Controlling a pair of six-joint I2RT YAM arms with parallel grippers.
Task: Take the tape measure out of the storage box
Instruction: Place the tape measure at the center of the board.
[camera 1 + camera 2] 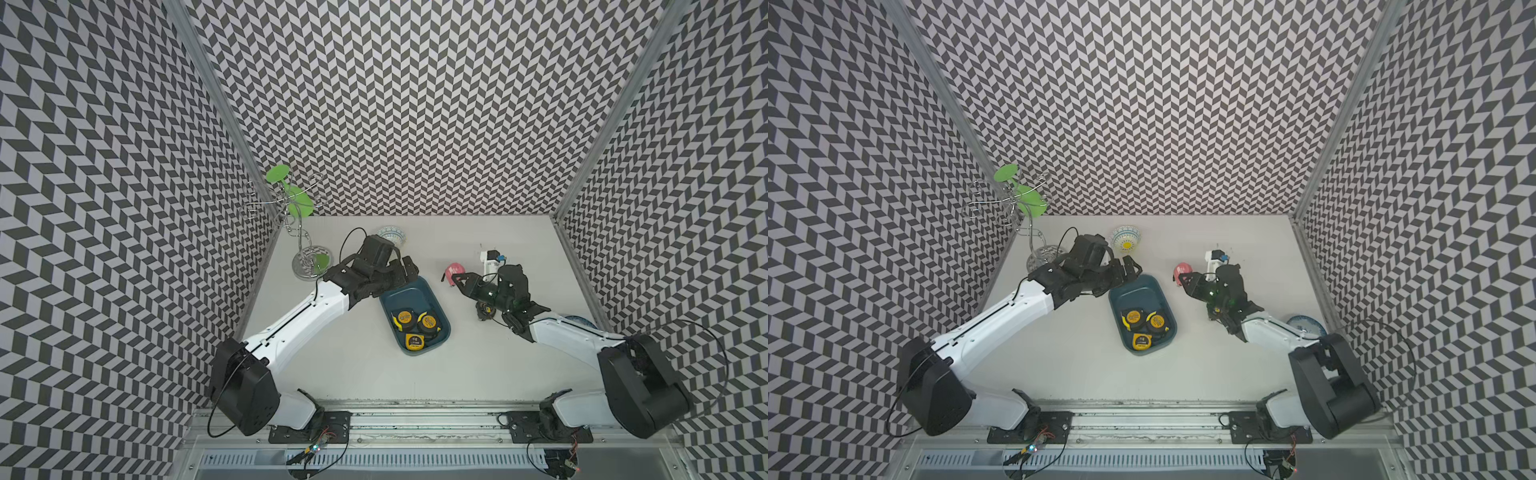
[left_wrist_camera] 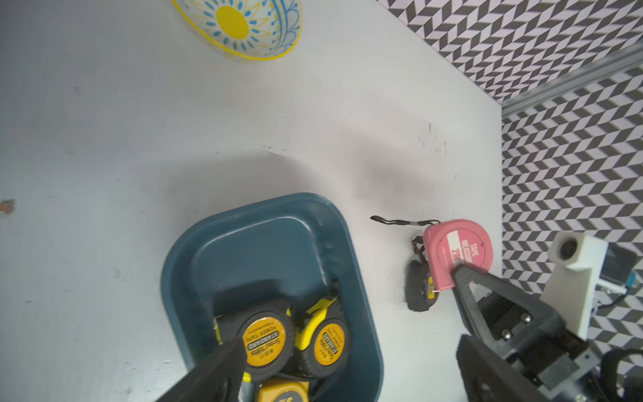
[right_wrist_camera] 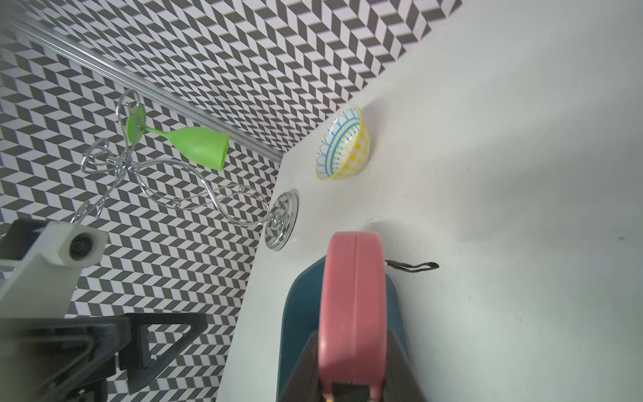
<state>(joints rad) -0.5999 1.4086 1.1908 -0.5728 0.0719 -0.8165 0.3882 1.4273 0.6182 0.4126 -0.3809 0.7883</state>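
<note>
Yellow-and-black tape measures (image 2: 264, 337) sit bunched at the near end of the storage box (image 2: 243, 243), back toward the robot from the left fingers (image 2: 215, 372), spread wide and empty over its far end; the right fingers (image 2: 462, 292) clamp a pink tape measure (image 2: 459, 247) outside it.

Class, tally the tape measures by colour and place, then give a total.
Yellow-and-black round tape measures inside the dark teal plastic storage box: 3
Yellow-and-black tape measure lying on the white table: 1
Pink round tape measure gripped in the right claw: 1
Total: 5
</note>
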